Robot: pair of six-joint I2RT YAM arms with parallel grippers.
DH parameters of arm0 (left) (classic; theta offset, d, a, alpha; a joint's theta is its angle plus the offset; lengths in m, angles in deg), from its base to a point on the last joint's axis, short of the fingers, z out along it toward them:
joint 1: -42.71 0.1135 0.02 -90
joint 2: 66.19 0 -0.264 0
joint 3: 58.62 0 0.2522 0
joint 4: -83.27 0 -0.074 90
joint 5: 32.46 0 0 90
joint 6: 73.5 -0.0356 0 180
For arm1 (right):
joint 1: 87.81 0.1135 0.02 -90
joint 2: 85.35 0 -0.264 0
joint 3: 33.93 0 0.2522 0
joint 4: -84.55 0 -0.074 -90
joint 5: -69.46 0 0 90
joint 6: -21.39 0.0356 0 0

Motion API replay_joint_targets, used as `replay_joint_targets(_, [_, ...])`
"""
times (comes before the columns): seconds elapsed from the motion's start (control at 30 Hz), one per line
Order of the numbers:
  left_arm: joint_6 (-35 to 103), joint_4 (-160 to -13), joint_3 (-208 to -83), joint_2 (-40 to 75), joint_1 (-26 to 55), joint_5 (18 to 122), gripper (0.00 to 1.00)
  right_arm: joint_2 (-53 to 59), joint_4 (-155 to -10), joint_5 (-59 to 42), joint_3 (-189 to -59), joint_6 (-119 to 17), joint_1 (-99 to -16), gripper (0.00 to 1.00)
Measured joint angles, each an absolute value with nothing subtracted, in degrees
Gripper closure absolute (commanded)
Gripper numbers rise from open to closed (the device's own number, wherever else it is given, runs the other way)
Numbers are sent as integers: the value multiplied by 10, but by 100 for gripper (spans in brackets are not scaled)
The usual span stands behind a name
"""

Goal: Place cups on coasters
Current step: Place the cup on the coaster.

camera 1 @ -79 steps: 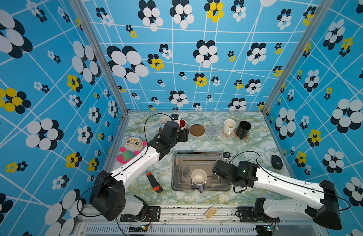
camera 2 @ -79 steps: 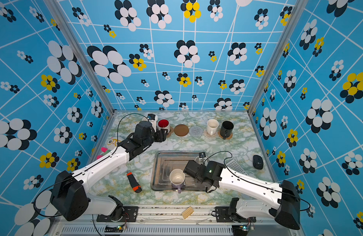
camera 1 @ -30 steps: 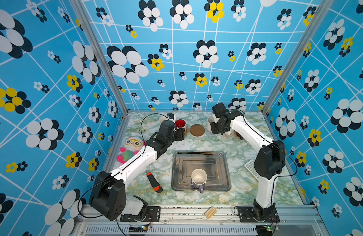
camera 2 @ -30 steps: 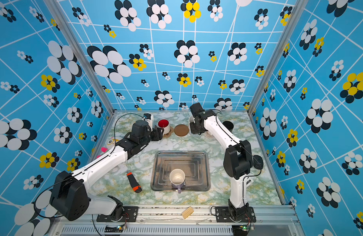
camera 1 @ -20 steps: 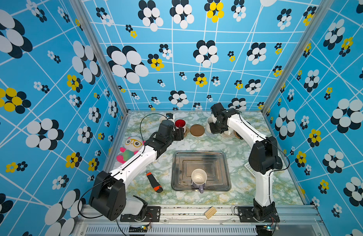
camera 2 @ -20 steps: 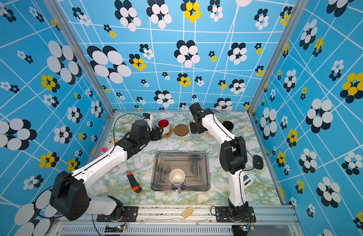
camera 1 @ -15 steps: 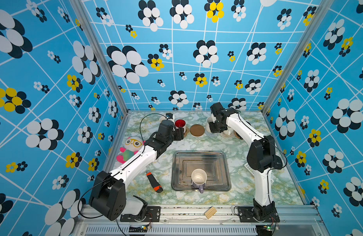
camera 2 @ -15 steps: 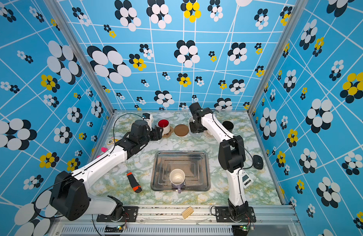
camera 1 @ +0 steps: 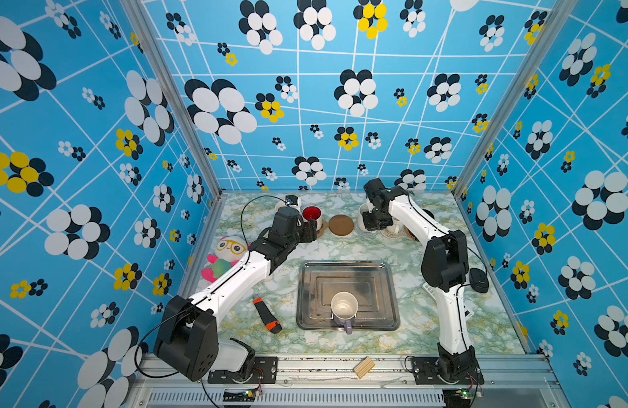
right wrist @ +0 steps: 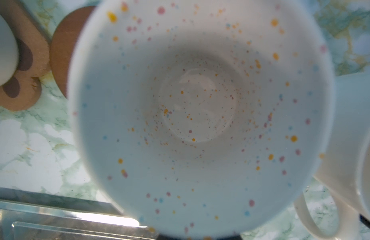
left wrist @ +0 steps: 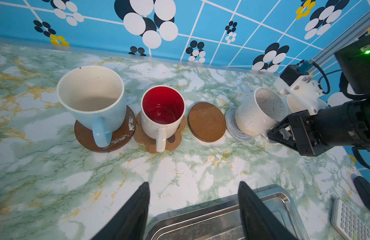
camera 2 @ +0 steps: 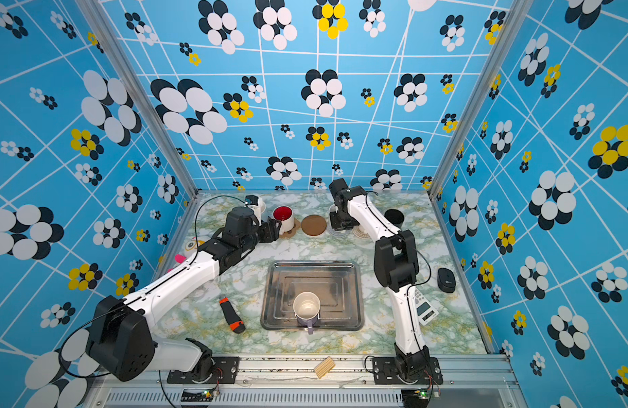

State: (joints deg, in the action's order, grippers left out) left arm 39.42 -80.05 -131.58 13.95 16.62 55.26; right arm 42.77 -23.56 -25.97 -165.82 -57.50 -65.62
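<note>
Speckled cream mug (left wrist: 257, 112) tilted on grey woven coaster (left wrist: 232, 126), seemingly mid-setdown, pinched at its side by nearly closed right tool (left wrist: 282, 133). Left tool (left wrist: 193, 185) wide open, empty, parked back, likely leaving room.

Marble table (camera 1: 429, 328) carries coasters (camera 1: 341, 224), steel tray (camera 1: 376, 282), plush toy (camera 1: 224, 258), orange-black tool (camera 1: 266, 314), calculator (camera 2: 425, 311), mouse (camera 1: 479, 279).

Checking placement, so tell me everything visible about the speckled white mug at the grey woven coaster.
The speckled white ceramic-looking mug is glossy and empty, dotted orange, pink and blue inside. It tilts, its base edge on the round grey woven coaster, not yet flat. The right hand grips its side; its handle is hidden.
</note>
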Motion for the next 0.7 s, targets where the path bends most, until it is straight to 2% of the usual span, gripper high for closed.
replay_joint_targets(0.7, [394,-801,-1316,140,171,556,32,455,-236,-257,-1675,-575,-661,100])
